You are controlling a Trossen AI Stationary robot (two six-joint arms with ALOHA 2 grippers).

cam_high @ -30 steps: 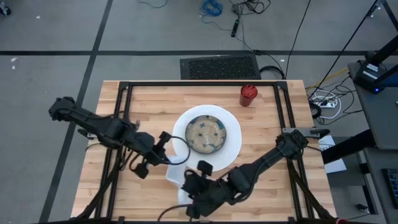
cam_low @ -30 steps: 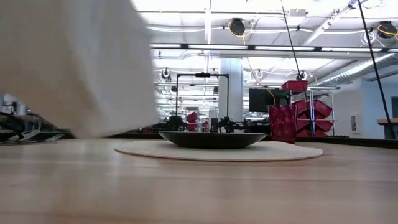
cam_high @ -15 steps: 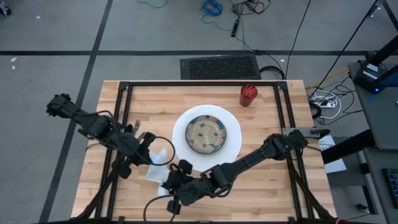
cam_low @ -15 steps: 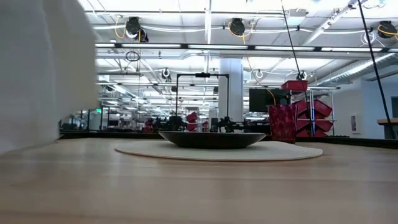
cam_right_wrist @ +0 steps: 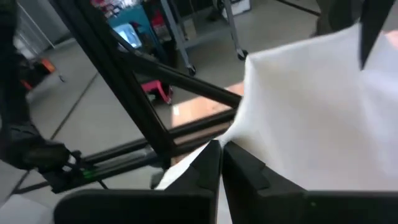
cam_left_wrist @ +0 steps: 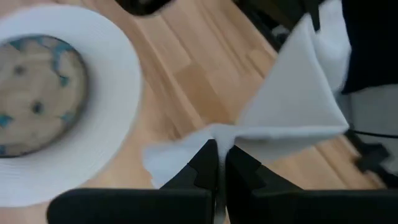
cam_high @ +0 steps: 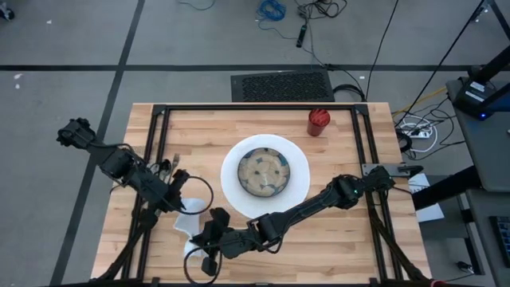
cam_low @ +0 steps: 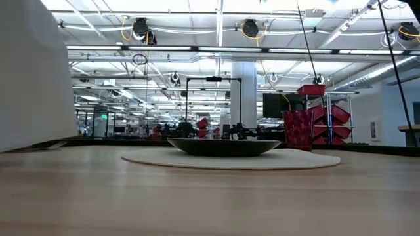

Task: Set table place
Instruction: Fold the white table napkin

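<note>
A white napkin [cam_high: 190, 224] hangs between my two grippers over the table's [cam_high: 335, 231] near left part, left of the round white placemat [cam_high: 296, 191]. A patterned bowl [cam_high: 264, 171] sits on the placemat. My left gripper [cam_high: 180, 201] is shut on the napkin's far side. My right gripper [cam_high: 204, 244] is shut on its near side. The napkin fills the left of the low view [cam_low: 33, 78], its lower edge close to the tabletop. I cannot tell whether it touches the wood. My left gripper pinches an edge of the napkin [cam_left_wrist: 214, 132] between its two shut fingers. The cloth spreads out beyond the fingertips toward the other arm. My right gripper pinches the napkin's edge [cam_right_wrist: 231, 138] between its two shut fingers. The cloth rises ahead of the fingers as a wide sheet.
A red cup [cam_high: 318, 121] stands at the table's far right. Some small light things [cam_high: 170, 165] lie on the wood beside my left arm. The black tube frame [cam_high: 259, 107] runs around the tabletop. Bare wood lies to the near right.
Both grippers have gone toward the table's left edge, still shut on the napkin. The napkin has travelled with them from the placemat's near left rim to a spot left of it. In the low view it has drawn away to the left.
</note>
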